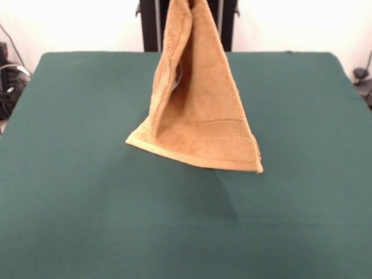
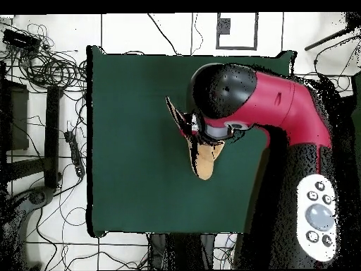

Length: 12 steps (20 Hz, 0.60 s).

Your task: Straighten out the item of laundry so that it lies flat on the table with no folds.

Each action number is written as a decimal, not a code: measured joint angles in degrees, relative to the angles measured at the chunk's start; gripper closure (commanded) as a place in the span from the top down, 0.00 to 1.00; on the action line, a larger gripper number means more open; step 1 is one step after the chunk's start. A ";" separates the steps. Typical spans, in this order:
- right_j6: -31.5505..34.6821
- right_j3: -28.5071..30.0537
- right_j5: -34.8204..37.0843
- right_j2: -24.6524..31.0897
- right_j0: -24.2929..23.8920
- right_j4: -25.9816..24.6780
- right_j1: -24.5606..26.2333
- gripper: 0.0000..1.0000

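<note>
Claw (image 1: pixel 192 2): only its very tip region shows at the top edge of the front view, buried in the gathered top of the towel; in the overhead view the arm's head covers it. Finger spacing cannot be told from either view.

Hand towel (image 1: pixel 197 110): orange-tan terry cloth, hanging straight down from the claw in a narrow-topped, wide-bottomed cone. Top is bunched at the claw; cloth fans out below it. Left side is folded back on itself, making a vertical fold with a shadowed pocket behind it. Ribbed border band runs across the lower part, just above the hemmed bottom edge. Bottom hem slants, lower at the picture's right corner. The hem hangs clear of the table; a faint shadow lies on the cloth below the right corner.

Overhead view: only a small tan tongue of towel (image 2: pixel 204 164) shows beside the red and black arm (image 2: pixel 261 106).

Table (image 1: pixel 70 203): dark green cloth surface, spread well beyond the towel on all sides beneath the claw.
</note>
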 measured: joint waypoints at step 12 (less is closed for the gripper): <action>0.00 -13.87 9.89 1.52 -0.07 -2.32 9.09 0.00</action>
